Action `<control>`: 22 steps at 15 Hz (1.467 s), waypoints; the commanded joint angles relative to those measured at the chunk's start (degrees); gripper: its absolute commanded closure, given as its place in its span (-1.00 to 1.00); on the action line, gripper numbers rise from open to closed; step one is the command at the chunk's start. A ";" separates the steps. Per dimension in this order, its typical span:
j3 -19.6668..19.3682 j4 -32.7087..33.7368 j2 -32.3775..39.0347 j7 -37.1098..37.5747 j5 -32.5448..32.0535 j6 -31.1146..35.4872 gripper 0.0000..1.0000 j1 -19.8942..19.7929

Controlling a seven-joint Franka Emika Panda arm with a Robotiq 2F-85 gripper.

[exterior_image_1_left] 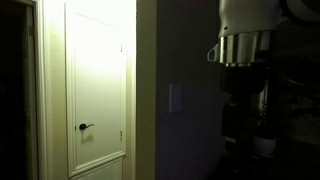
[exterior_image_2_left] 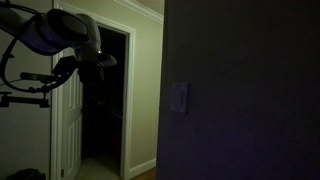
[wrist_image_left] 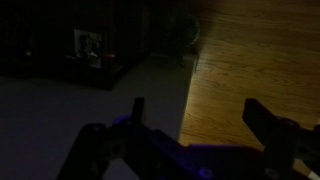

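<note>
In the wrist view my gripper (wrist_image_left: 198, 112) is open, its two dark fingers (wrist_image_left: 262, 115) wide apart with nothing between them. Below it lie a wooden floor (wrist_image_left: 250, 60) and a grey surface (wrist_image_left: 80, 100) that meets the wood along a straight edge. In an exterior view the arm (exterior_image_1_left: 245, 45) hangs at the upper right, well away from a shut white door (exterior_image_1_left: 97, 85) with a black lever handle (exterior_image_1_left: 85, 127). In an exterior view the arm (exterior_image_2_left: 60, 32) reaches in from the upper left, in front of a dark open doorway (exterior_image_2_left: 105, 100).
The room is dim. A dark wall (exterior_image_2_left: 240, 90) carries a light switch (exterior_image_2_left: 178, 98). A dark low unit with a small white item (wrist_image_left: 88, 45) stands at the floor's far side. A camera stand (exterior_image_2_left: 25, 95) is at the left edge.
</note>
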 commanded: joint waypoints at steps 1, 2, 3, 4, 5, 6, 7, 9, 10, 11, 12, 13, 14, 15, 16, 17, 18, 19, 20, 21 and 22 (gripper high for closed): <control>-2.57 -0.21 0.51 -0.34 -0.13 0.54 -1.00 2.05; -3.05 -0.48 0.64 -0.78 -0.22 1.19 -1.00 2.10; -3.70 -0.73 0.99 -1.60 -0.30 2.09 -1.00 2.05; -4.22 -0.75 1.44 -2.12 -0.35 2.58 -1.00 1.91; -4.93 -0.89 2.09 -3.03 -0.72 3.66 -1.00 1.65; -5.66 -0.98 2.63 -3.99 -0.73 4.70 -1.00 1.57; -6.39 -0.84 3.52 -4.76 -0.98 5.67 -1.00 1.31; -7.97 -0.40 5.39 -7.06 -0.86 7.72 -1.00 1.15; -8.56 -0.15 6.29 -7.83 -0.93 8.75 -1.00 1.08; -9.20 0.15 7.21 -8.73 -0.92 10.04 -1.00 1.05; -9.75 0.39 8.10 -9.77 -0.93 11.34 -1.00 1.08; -10.15 0.60 8.82 -10.67 -1.22 12.85 -1.00 1.10; -10.51 0.83 9.56 -11.42 -1.31 14.18 -1.00 1.14; -10.73 1.28 10.12 -11.87 -1.44 15.05 -1.00 1.18; -10.67 1.58 10.31 -11.23 -2.08 15.17 -1.00 1.20; -10.69 0.57 9.55 -10.47 -0.92 14.05 -1.00 1.45; -10.73 0.95 9.96 -10.47 -1.19 14.29 -1.00 1.46; -10.74 1.19 10.16 -10.48 -1.29 14.30 -1.00 1.47; -10.73 1.29 10.17 -10.48 -1.32 14.31 -1.00 1.48; -10.73 1.35 10.17 -10.48 -1.34 14.31 -1.00 1.49; -10.73 1.37 10.17 -10.48 -1.35 14.31 -1.00 1.49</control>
